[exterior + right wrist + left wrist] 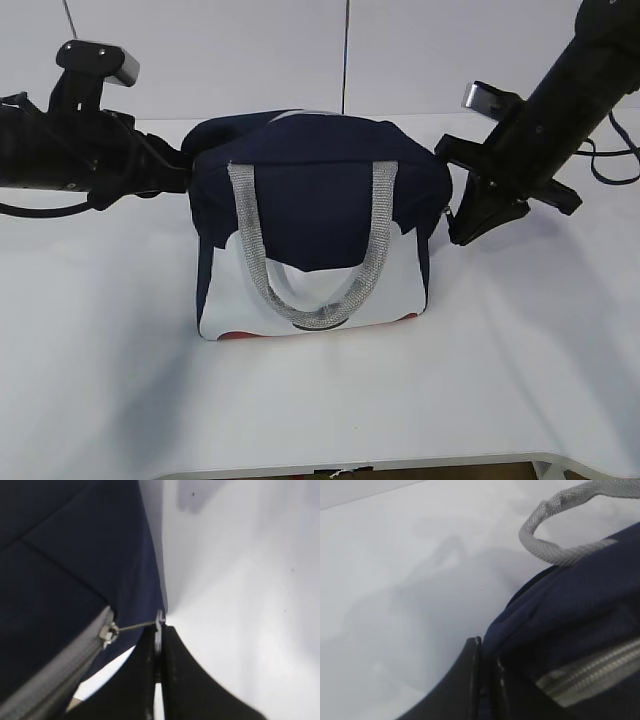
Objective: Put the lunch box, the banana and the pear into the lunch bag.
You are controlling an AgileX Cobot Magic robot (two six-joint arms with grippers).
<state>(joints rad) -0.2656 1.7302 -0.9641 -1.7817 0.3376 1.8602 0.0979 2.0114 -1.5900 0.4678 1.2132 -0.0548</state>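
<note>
The left gripper [481, 652] was clamped on the lunch bag's [320, 190] left end fabric. The bag stood mid-table, its zipper [75, 662] shut. The right gripper [159, 630] pinched the ring pull [137, 625]. Lunch box, banana and pear were unseen; packing judged complete or nearly so.

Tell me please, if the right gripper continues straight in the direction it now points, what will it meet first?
The right gripper, shut on the zipper's ring pull, points down and slightly toward the lunch bag. Most likely it meets the white table beside the bag's end, though depth is unclear.
</note>
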